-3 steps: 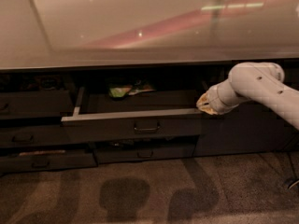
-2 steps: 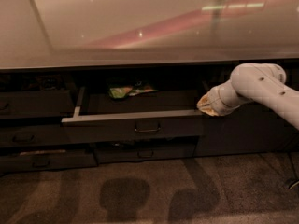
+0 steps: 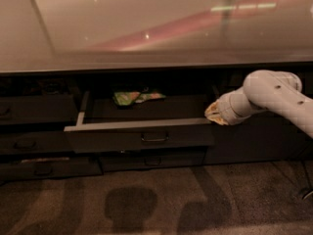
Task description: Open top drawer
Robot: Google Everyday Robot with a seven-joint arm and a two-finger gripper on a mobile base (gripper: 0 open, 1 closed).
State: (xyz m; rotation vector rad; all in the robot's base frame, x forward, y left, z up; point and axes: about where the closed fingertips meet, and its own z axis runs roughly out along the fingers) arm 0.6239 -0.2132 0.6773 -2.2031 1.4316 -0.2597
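**A:** Where's the drawer?

**B:** The drawer (image 3: 107,140) is under the bench (image 3: 146,28), in the middle of the cabinet, and it is pulled well out. Its front stands clear of the fronts beside it, and the tray is open to view. A green packet (image 3: 132,98) lies towards the back.

**A:** And the tool?

**B:** The tool (image 3: 214,114) is at the right end of the drawer front, by its top edge. It is touching or just beside the edge; I can't tell which. It isn't on the handle (image 3: 154,137), which is at the centre of the front. The tool is pressed together.

**A:** Which step, then?

**B:** I'd judge the pull is as good as done. The drawer looks open enough to count.

**A:** Next move?

**B:** Probably taking the tool off the front and backing the arm (image 3: 274,89) away to the right, without nudging the drawer shut. If more opening is wanted, a straight pull outward, square to the cabinet.
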